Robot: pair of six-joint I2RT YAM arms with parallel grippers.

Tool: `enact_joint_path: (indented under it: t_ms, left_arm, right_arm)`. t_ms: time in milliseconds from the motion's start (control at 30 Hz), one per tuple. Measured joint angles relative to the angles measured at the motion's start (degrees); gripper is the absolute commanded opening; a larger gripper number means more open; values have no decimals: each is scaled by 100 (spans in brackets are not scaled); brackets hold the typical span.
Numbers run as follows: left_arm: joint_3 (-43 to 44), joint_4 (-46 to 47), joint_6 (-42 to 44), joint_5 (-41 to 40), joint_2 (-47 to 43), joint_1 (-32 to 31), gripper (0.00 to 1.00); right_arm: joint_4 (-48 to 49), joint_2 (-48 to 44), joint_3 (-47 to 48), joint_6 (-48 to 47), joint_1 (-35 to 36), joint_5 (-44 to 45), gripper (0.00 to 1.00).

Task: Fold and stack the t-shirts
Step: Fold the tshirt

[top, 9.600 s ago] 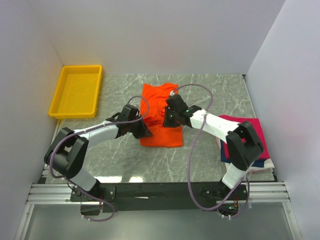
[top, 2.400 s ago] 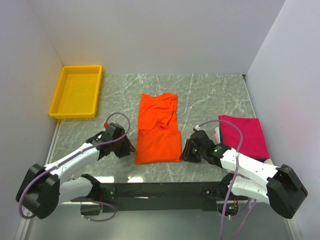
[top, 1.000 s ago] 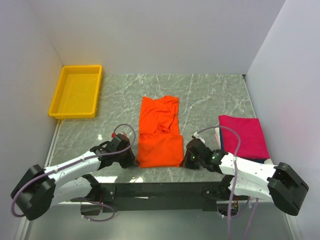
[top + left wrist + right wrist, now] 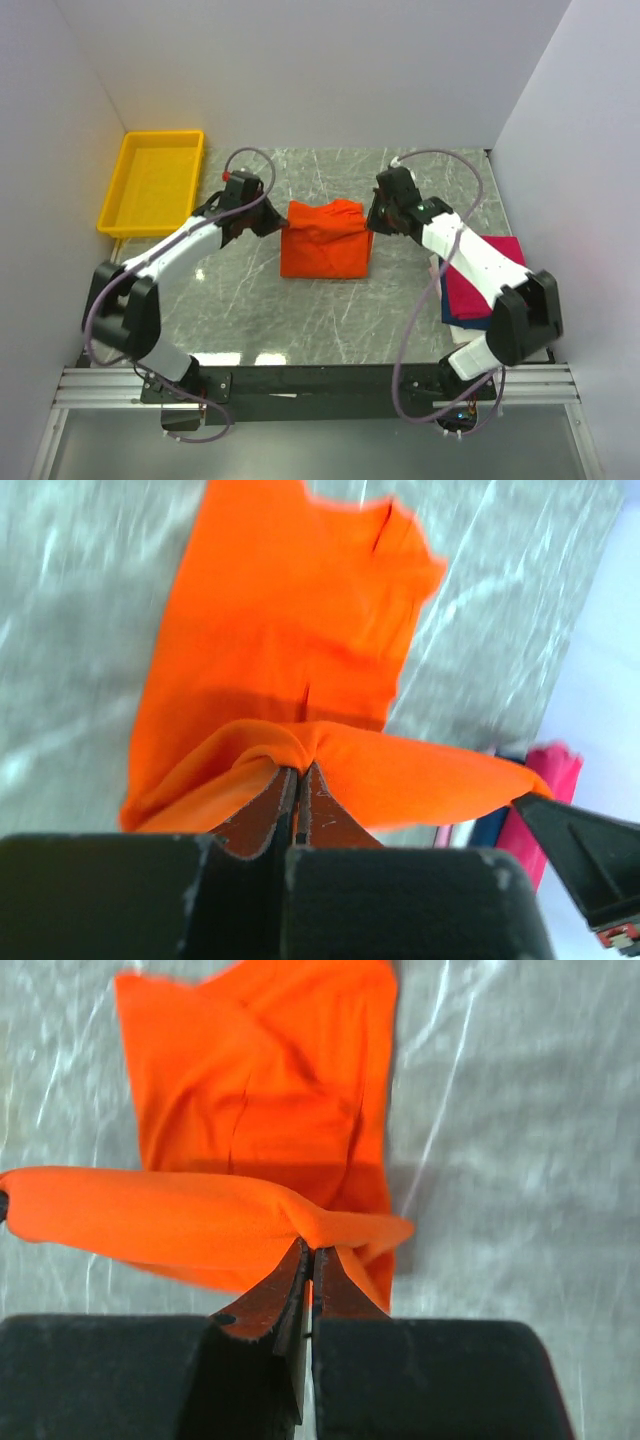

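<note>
The grey marbled table is sitting between white walls, with a yellow tray at its far left corner. One second ago the orange t-shirt was lying stretched out long from far to near, and both arms were reaching low at its near hem by their bases. Now that hem is being carried over the shirt towards the far side. The cloth is covering about half its former length, and its near edge is now a fold.

The shirt is lying in the middle of the table. Its collar end is pointing away from the bases. The doubled shape is no longer clearly long from near to far: it is looking roughly square, a little wider from left to right.

The left gripper is pinching the hem's left corner, jaws closed tight on the cloth. The right gripper is clamping the right corner likewise. Between them the hem is hanging as a taut band running left to right, raised above the lower layer.

A folded magenta t-shirt is resting at the table's right edge, well apart from the orange one.
</note>
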Motion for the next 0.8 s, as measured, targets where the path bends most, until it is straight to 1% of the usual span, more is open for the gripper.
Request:
enact_joint_path:
  t_ms: [233, 267, 300, 333, 367, 400, 433, 467, 500, 533, 600, 667, 700, 733, 767, 800]
  left_arm:
    - [1379, 391, 140, 129, 1770, 356, 1]
    - [1561, 433, 157, 179, 2009, 413, 1]
    - [1801, 424, 192, 256, 2267, 479, 5]
    - [2127, 459, 251, 352, 2601, 542, 15]
    - [2426, 483, 304, 431, 2879, 595, 18]
    - [2723, 542, 332, 505, 3158, 645, 24]
    - [2997, 629, 365, 586, 3442, 702, 42]
    - [3128, 750, 398, 693, 3637, 767, 50]
    - [3165, 885, 396, 831, 3764, 831, 66]
    - [3165, 920, 428, 940, 3810, 887, 67]
    - [3165, 925, 457, 1091, 3840, 1010, 68]
    - [3161, 960, 503, 1126, 3781, 1102, 65]
    - [3110, 977, 520, 1110, 3700, 1150, 61]
    - [2986, 986, 540, 1080, 3545, 1193, 51]
    - [2811, 970, 535, 1016, 3364, 1215, 47]
    - [2601, 905, 544, 964, 3130, 1224, 38]
  right_arm:
    - [367, 1718, 1182, -341, -673, -656, 0]
    - [391, 1991, 1401, -378, -745, -739, 1]
    - [415, 2262, 1622, -409, -804, -817, 11]
    - [398, 2551, 1902, -428, -872, -903, 18]
    - [409, 2778, 2124, -452, -911, -955, 28]
    - [417, 3086, 2420, -479, -962, -1016, 45]
    - [411, 3370, 2728, -492, -1010, -1067, 50]
    - [376, 3711, 3115, -551, -1064, -1106, 53]
    - [369, 3893, 3329, -590, -1099, -1134, 59]
    - [315, 4070, 3547, -619, -1141, -1137, 60]
    - [240, 4140, 3639, -673, -1191, -1119, 60]
    - [175, 4002, 3556, -680, -1233, -1049, 59]
    - [177, 3853, 3416, -675, -1248, -1010, 57]
    - [192, 3639, 3182, -673, -1257, -964, 56]
    - [186, 3362, 2909, -656, -1255, -931, 54]
    - [216, 3047, 2551, -629, -1244, -909, 54]
